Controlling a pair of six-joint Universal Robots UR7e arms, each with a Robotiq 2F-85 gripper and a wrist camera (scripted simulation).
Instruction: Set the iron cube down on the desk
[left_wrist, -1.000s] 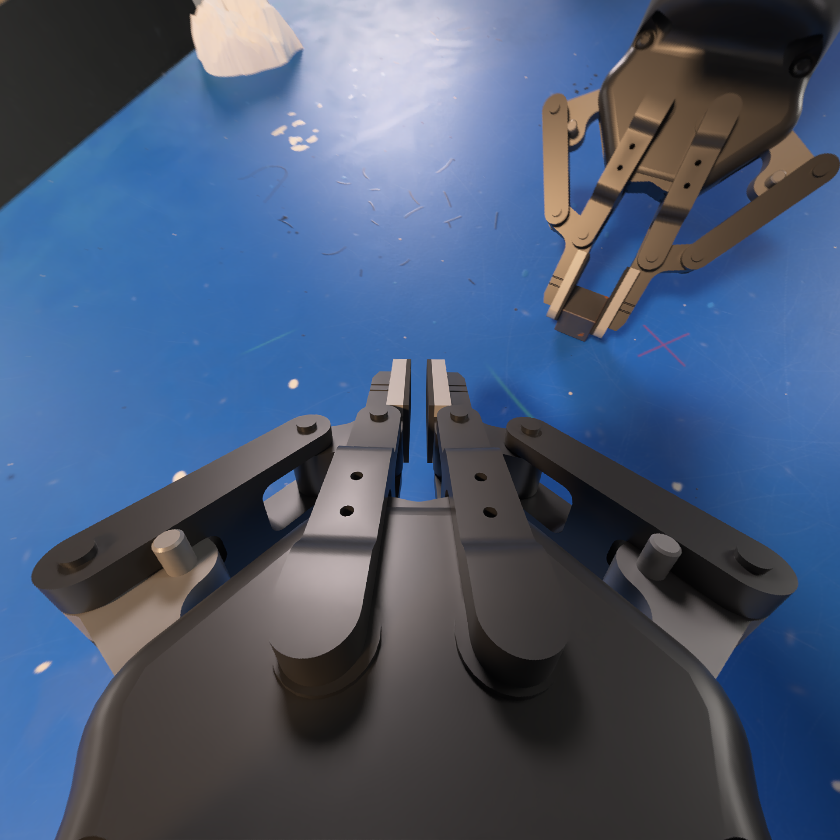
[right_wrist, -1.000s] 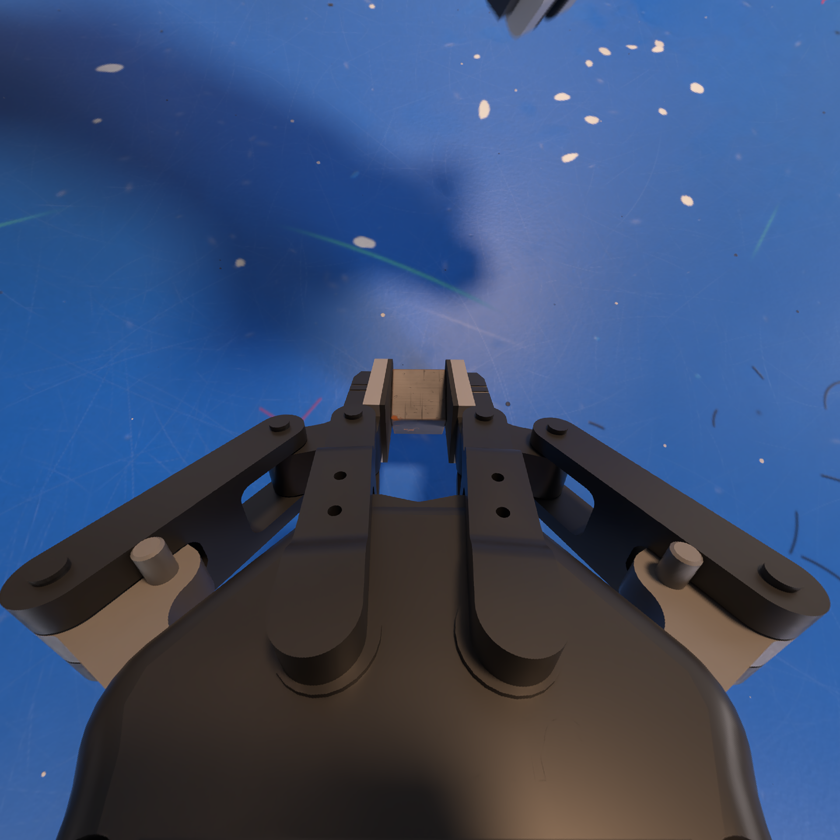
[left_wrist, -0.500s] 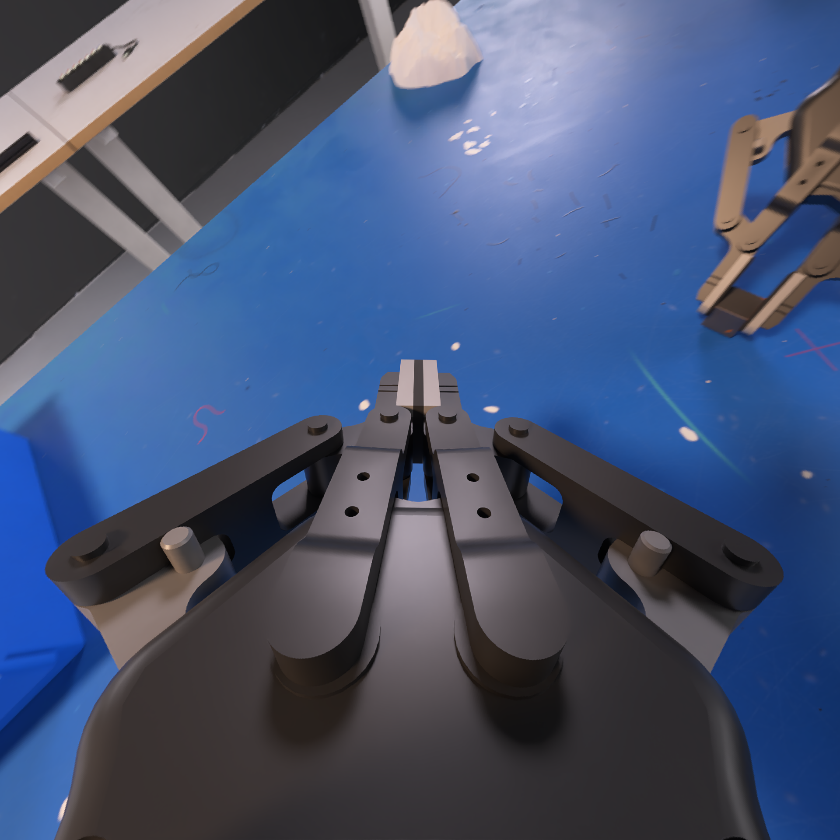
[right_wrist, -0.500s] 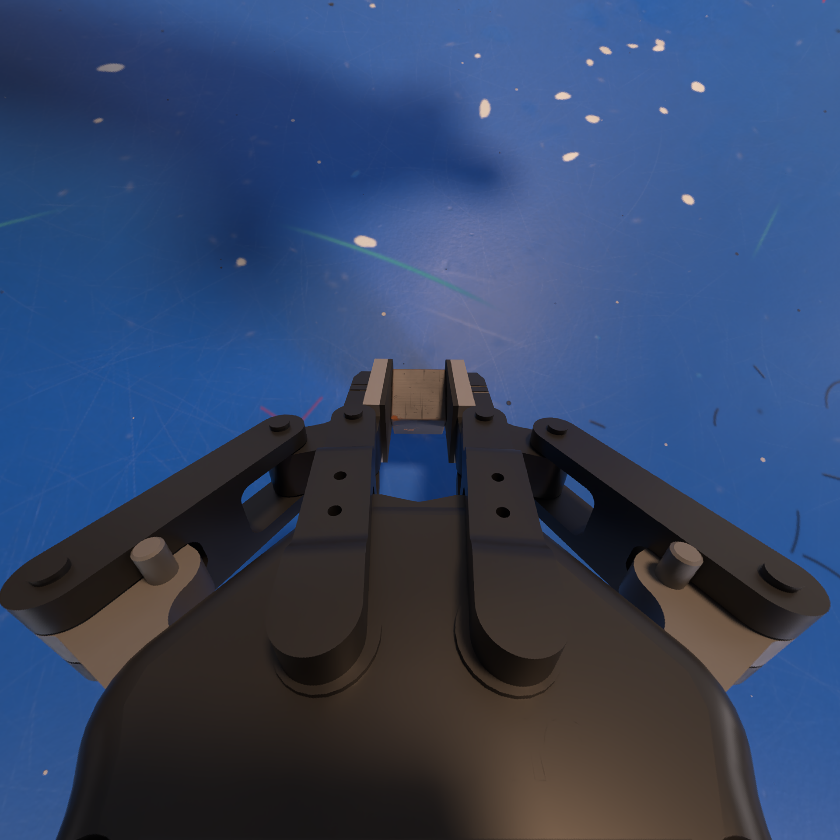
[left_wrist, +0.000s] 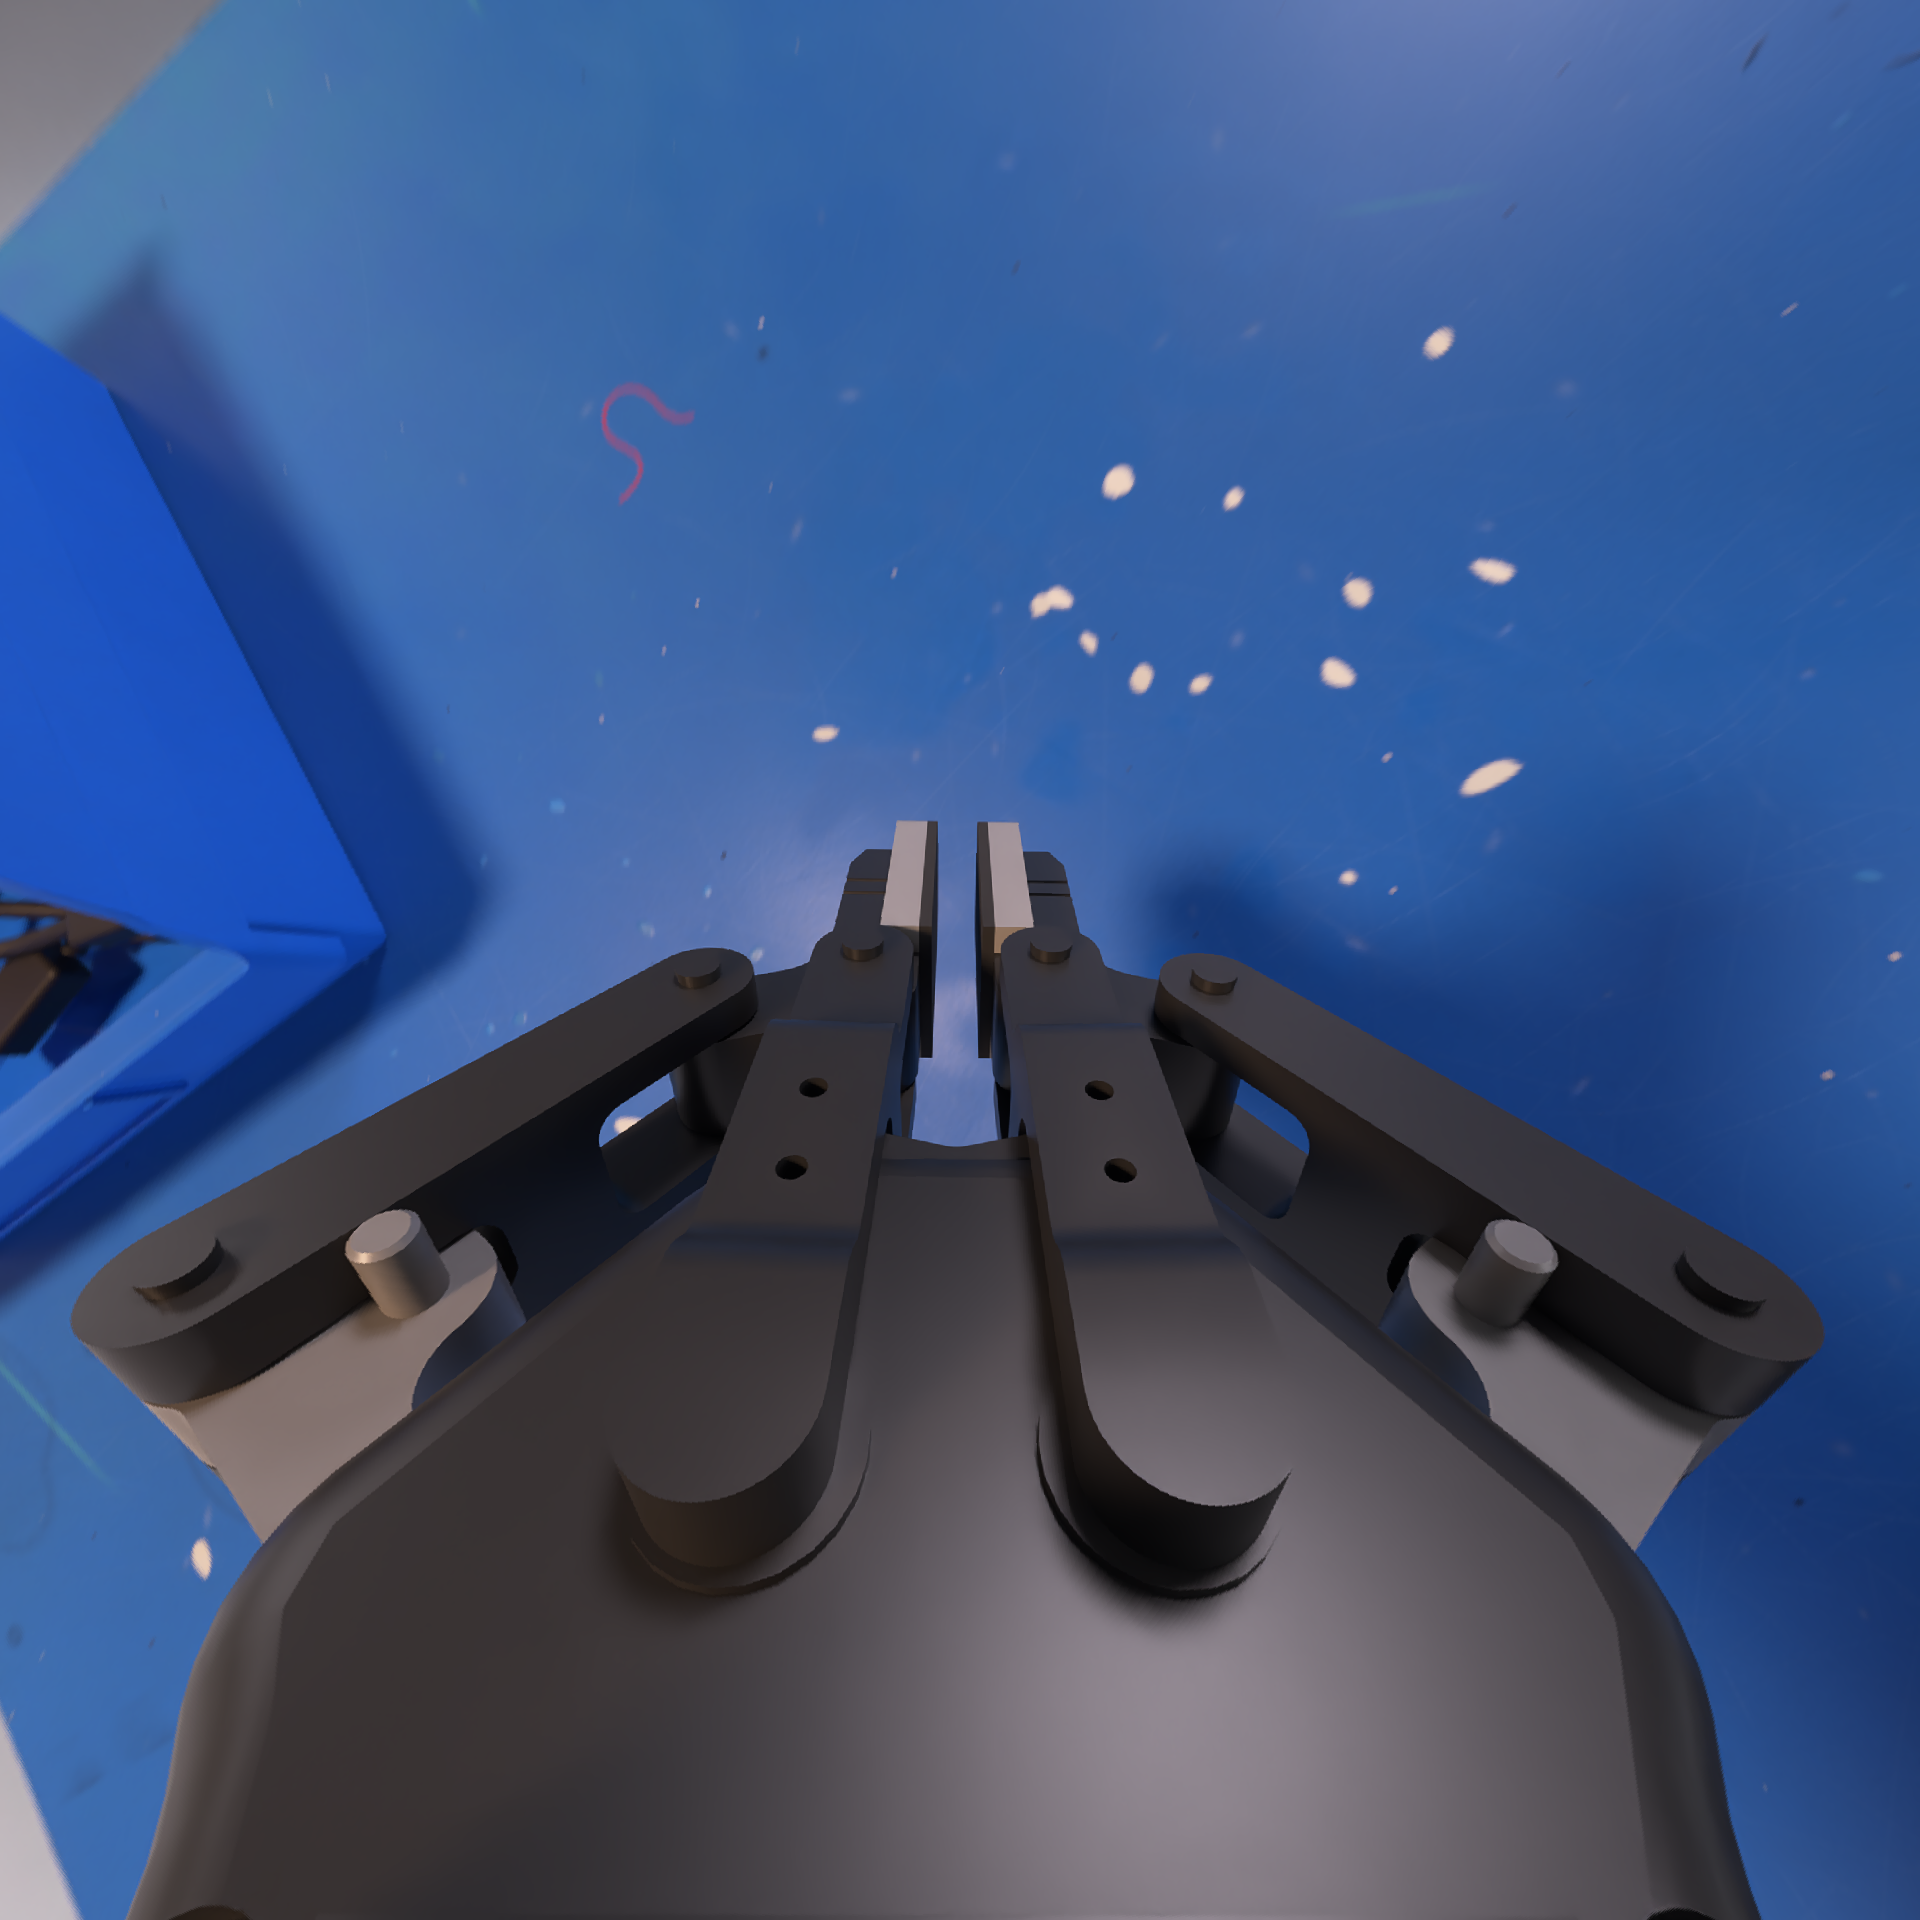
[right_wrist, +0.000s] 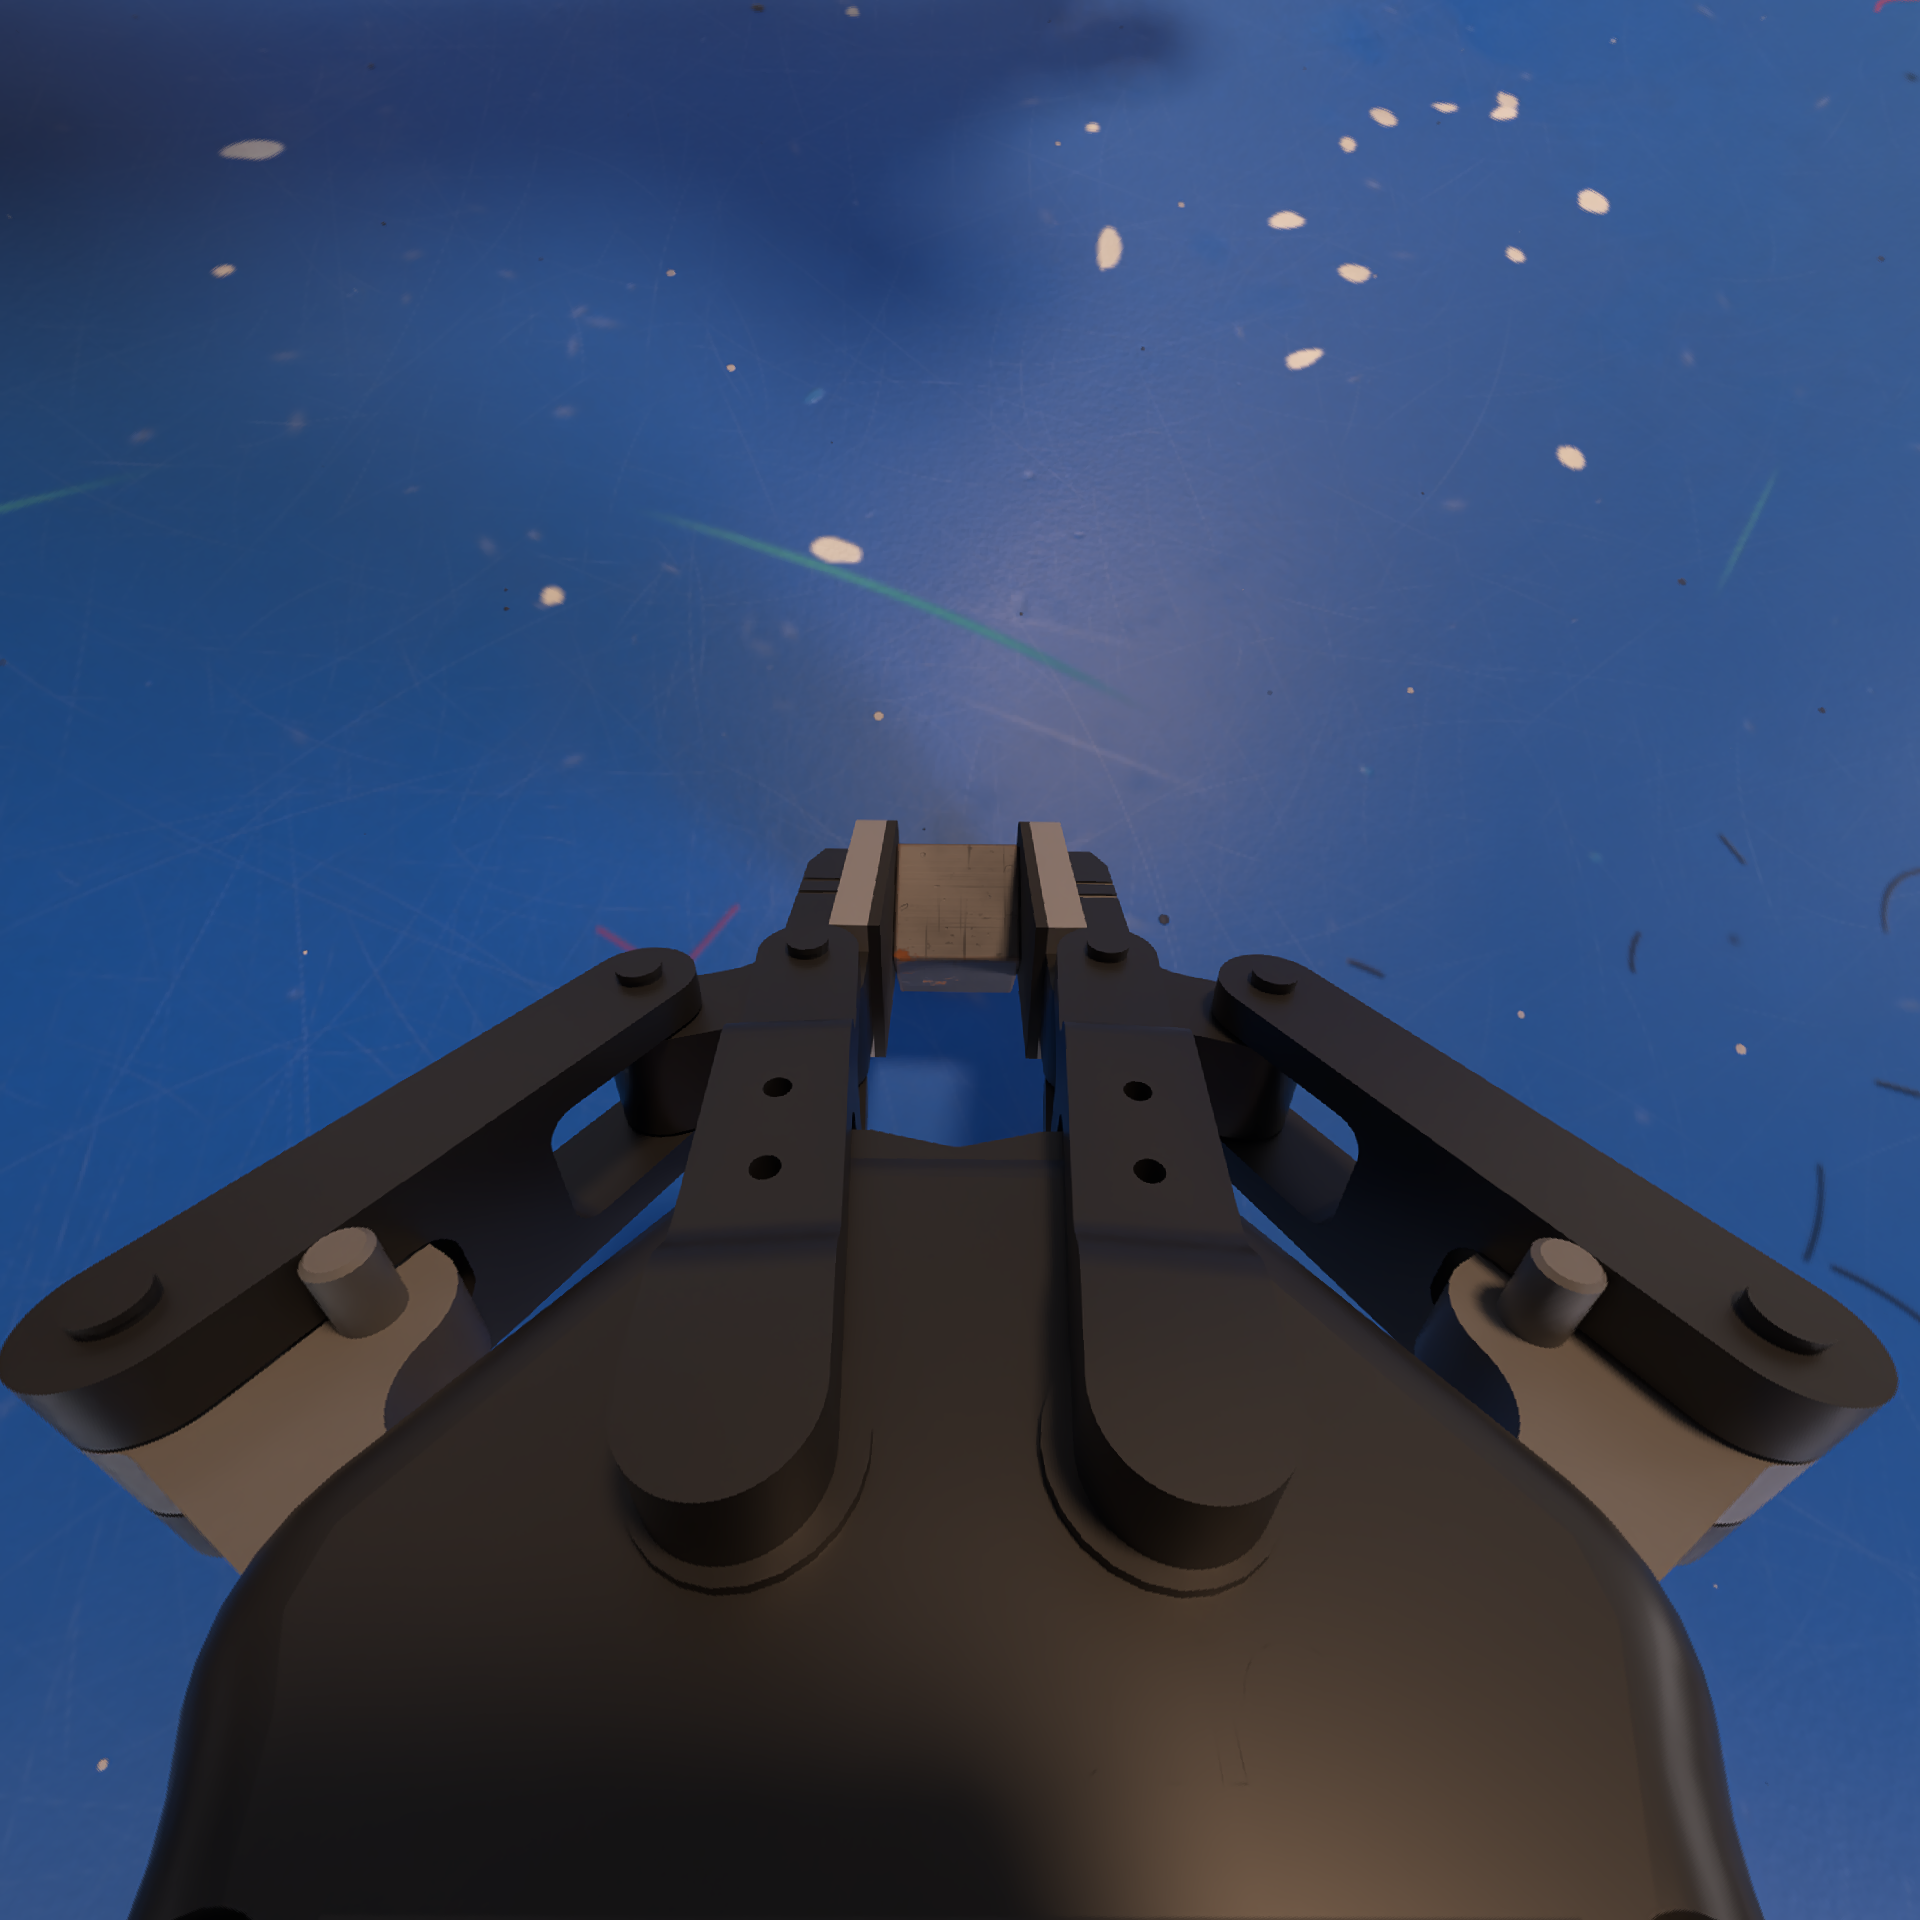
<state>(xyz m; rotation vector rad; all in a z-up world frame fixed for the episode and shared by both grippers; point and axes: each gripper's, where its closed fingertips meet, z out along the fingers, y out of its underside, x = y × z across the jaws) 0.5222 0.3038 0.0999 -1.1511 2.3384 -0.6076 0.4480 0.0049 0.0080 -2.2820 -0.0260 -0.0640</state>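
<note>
The iron cube (right_wrist: 956, 902), a small worn grey-tan block, sits between the pads of my right gripper (right_wrist: 956, 873), which is shut on it. It is low over the blue desk (right_wrist: 623, 416); I cannot tell whether it touches. My left gripper (left_wrist: 957, 873) is empty, its jaws almost together with only a thin slit between the pads, over the blue desk (left_wrist: 1351, 260). The cube and the right gripper do not show in the left wrist view.
A bright blue box (left_wrist: 156, 727) stands at the left of the left gripper, with a dark part showing at its open side. A red squiggle (left_wrist: 634, 436) and white specks mark the desk. A pink cross mark (right_wrist: 717, 930) lies beside the right fingers.
The left gripper has swung left and away; the right gripper and cube left its view and the blue box came closer. Its pads parted slightly. The right gripper has stayed still on the cube.
</note>
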